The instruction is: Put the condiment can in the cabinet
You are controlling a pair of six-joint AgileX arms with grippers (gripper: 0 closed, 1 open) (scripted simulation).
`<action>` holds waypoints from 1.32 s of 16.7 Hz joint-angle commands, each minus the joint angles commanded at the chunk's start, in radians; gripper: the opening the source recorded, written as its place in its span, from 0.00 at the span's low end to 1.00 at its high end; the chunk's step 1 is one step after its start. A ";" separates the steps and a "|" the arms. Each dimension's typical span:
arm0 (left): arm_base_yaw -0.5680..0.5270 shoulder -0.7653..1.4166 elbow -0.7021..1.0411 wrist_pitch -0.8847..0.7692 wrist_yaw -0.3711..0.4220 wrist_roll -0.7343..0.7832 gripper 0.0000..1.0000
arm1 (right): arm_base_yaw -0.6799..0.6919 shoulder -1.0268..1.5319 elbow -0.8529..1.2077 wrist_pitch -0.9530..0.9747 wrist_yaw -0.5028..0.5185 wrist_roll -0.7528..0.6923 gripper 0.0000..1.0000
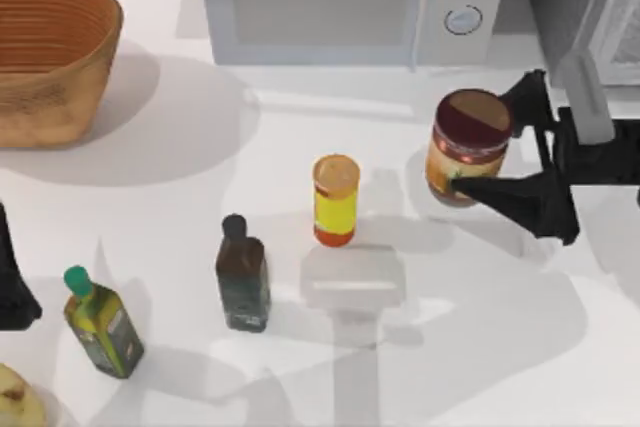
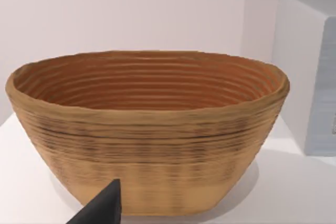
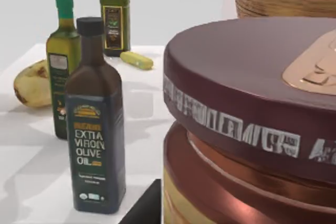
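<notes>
My right gripper [image 1: 478, 152] is clenched around the condiment can [image 1: 467, 146], near the worktop's right edge, before the microwave [image 1: 340, 2]. My left arm [image 1: 12, 277] is parked at the left edge; its pincer state I cannot tell.

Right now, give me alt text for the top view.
The right hand grips the squat maroon-lidded condiment can before a pale microwave. On the white table: yellow orange-capped container, two bottles, woven basket.

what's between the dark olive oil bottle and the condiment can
The yellow container with the orange cap stands between the dark olive oil bottle and the condiment can, seen in the top view.
</notes>
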 joint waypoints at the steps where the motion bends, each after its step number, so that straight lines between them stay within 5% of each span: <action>1: 0.000 0.000 0.000 0.000 0.000 0.000 1.00 | 0.000 -0.027 -0.003 -0.021 0.000 0.003 0.00; 15: 0.000 0.000 0.000 0.000 0.000 0.000 1.00 | 0.009 -0.261 -0.029 -0.212 0.003 0.018 0.00; 22: 0.000 0.000 0.000 0.000 0.000 0.000 1.00 | 0.006 -0.611 -0.168 -0.430 0.251 -0.024 0.00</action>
